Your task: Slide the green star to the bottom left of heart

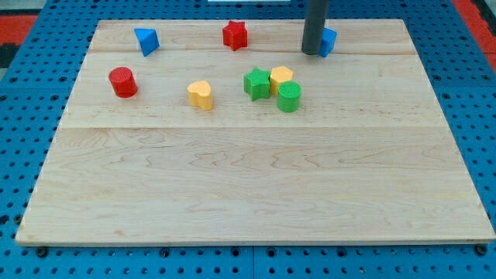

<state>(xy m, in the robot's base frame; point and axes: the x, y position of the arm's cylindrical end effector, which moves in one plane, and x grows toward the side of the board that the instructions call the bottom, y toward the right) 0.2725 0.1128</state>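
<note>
The green star (257, 83) lies on the wooden board (256, 186) in the upper middle, touching a yellow block (281, 77) on its right. The yellow heart (201, 94) lies to the star's left, a gap apart. My tip (311, 53) stands near the view's top, up and to the right of the star, well apart from it, right beside a blue block (328, 40).
A green cylinder (289, 97) sits just right of the star, below the yellow block. A red cylinder (122, 82) is at the left, a blue triangle block (146, 40) at upper left, and a red star (235, 35) at top centre.
</note>
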